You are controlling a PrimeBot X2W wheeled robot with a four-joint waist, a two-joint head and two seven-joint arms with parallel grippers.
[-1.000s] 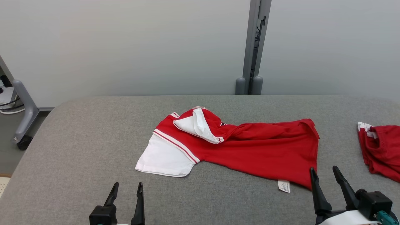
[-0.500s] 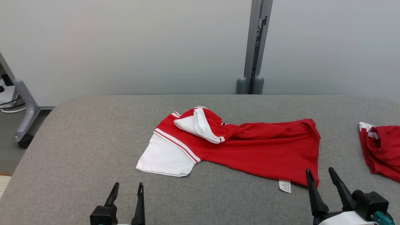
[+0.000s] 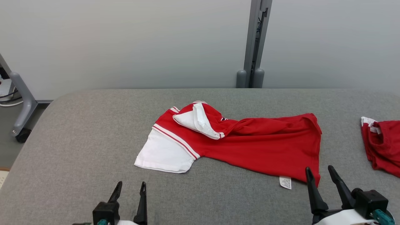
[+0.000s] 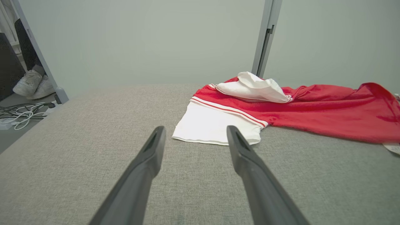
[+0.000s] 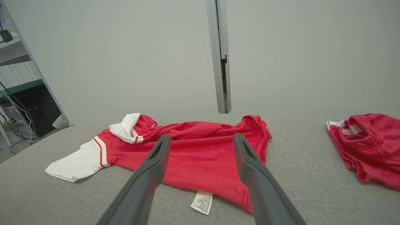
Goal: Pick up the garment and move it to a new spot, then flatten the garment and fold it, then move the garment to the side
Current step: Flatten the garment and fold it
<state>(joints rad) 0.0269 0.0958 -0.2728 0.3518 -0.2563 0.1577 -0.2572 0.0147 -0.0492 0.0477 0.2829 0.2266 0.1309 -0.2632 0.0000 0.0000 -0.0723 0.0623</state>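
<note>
- Left gripper (image 3: 131, 184): low over the near edge of the grey padded table (image 3: 78, 140). Fingers apart, nothing between them. Clear of the cloth.
- Right gripper (image 3: 318, 168): fingers apart, empty. Tips sit at the garment's near hem corner; cannot tell whether they touch it.
- Care label (image 3: 285, 182): white, flat on the table at the hem, just left of the right gripper.
- Garment (image 3: 250, 147): red shirt, mid-table, rumpled. One white sleeve (image 3: 162, 156) lies flat toward the left; the other sleeve (image 3: 195, 123) is flipped up over the body.
- Second red garment (image 3: 382, 147): bunched at the table's right edge, well apart from the shirt.
- Grey post (image 3: 254, 43): upright against the pale wall behind the table.
- Wheeled stand leg (image 3: 22, 106): on the floor, far left.
</note>
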